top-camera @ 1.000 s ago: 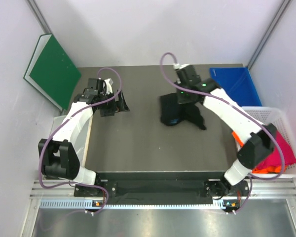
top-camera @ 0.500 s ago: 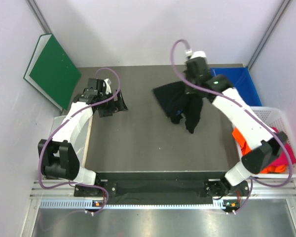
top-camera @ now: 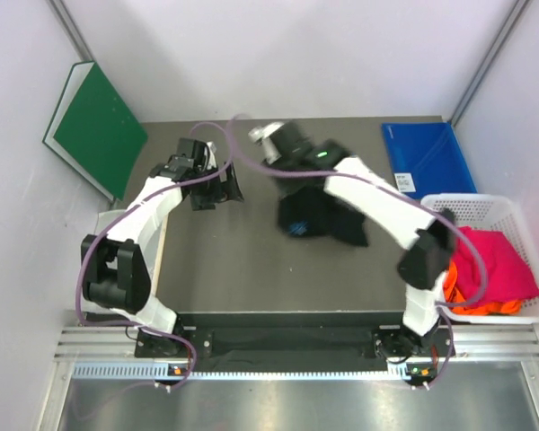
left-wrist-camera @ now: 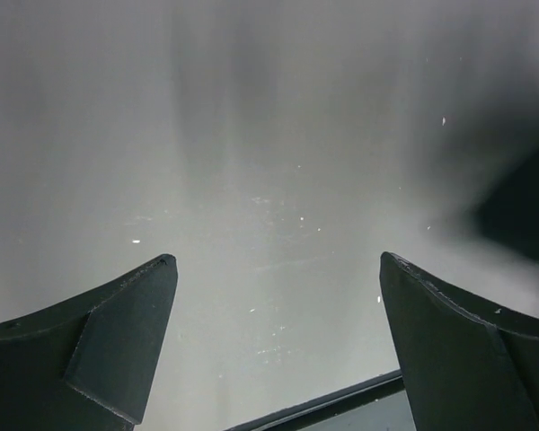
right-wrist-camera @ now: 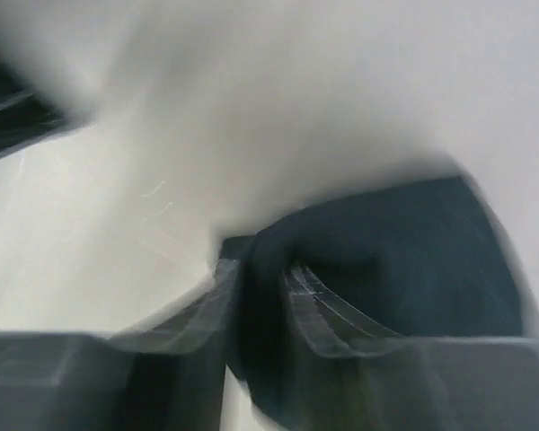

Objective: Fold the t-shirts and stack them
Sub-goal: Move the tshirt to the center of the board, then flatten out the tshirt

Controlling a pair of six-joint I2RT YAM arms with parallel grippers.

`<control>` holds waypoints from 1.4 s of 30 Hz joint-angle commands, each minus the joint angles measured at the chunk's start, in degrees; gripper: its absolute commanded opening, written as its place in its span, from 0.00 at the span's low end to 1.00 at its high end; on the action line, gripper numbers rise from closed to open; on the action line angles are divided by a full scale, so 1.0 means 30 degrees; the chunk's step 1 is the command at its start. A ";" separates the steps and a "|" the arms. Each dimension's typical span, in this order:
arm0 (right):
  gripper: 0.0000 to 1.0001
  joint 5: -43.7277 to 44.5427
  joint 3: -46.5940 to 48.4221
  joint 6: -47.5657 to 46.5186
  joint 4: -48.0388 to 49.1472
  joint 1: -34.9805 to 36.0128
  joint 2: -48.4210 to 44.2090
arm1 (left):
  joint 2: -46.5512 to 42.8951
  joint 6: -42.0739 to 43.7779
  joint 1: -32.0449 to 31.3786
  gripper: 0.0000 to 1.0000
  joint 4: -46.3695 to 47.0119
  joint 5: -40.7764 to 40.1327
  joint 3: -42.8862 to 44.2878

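Toward the back middle of the dark table (top-camera: 251, 269), the right arm stretched far across to its own left. The black t-shirt (top-camera: 307, 212) hung from its raised gripper, partly hidden by it. In the blurred wrist view, the right gripper (right-wrist-camera: 262, 278) had its jaws drawn almost together with dark cloth pinched in the slit between them. It therefore appeared to be gripping an edge of that shirt, probably to pull it out flat before folding.

The left gripper (left-wrist-camera: 277, 260) was spread wide and empty, low over bare tabletop to the left of the shirt. It seemed placed there to take the opposite edge once the cloth came within reach.

A magenta t-shirt (top-camera: 494, 265) and an orange t-shirt (top-camera: 453, 285) lay heaped in the white lattice basket (top-camera: 494, 205) at the right edge. Neither was folded, so the task looked to be in its early part.

A green board (top-camera: 94, 126) leaned at the far left, and a blue flat panel (top-camera: 427, 157) lay at the back right. Both were well apart from the work.
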 commanded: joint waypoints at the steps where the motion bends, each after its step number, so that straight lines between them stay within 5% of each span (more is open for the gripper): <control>1: 0.42 -0.4217 0.2907 -0.1591 -0.3584 0.2905 0.2860 | 0.0264 -0.0573 -0.0778 0.99 0.0601 -0.0682 0.0660; 2: 0.46 -0.4129 0.2330 -0.1475 -0.3384 0.3082 0.2632 | 0.0322 -0.0660 -0.1069 0.99 0.0573 -0.0886 0.0660; 5: 0.99 -0.2024 -0.1172 -0.0480 -0.0666 0.2647 -0.0027 | 0.0586 -0.0952 -0.1599 0.99 0.0689 -0.1180 0.0748; 14: 1.00 -0.2780 -0.6344 0.2130 0.2272 -0.4263 -0.3729 | 0.1786 -0.1481 -0.2916 0.99 0.1539 -0.1415 0.1711; 28: 0.93 -0.9251 -0.5207 0.3507 0.2185 -0.5032 0.1103 | 0.4600 -0.1014 -0.5379 0.99 -0.0334 -0.3171 0.5816; 31: 0.87 -1.0599 -0.4912 0.3653 0.2095 -0.5002 0.1866 | 0.4571 -0.0779 -0.5379 0.99 -0.1066 -0.4314 0.6196; 34: 0.57 -1.2589 -0.4796 0.4004 0.2300 -0.5002 0.2715 | 0.4396 -0.0836 -0.5321 0.99 -0.2119 -0.6947 0.6518; 35: 0.37 -1.3523 -0.4708 0.4150 0.2301 -0.5002 0.2950 | 0.4366 -0.1040 -0.5320 0.99 -0.2442 -0.8403 0.6606; 38: 0.05 -1.4410 -0.4327 0.4327 0.2067 -0.5002 0.3537 | 0.4308 -0.1539 -0.5087 0.99 -0.3819 -1.0346 0.6900; 42: 0.00 -1.4440 -0.3800 0.4852 0.2388 -0.5002 0.3130 | 0.3694 -0.2066 -0.3978 0.99 -0.4905 -1.1698 0.6492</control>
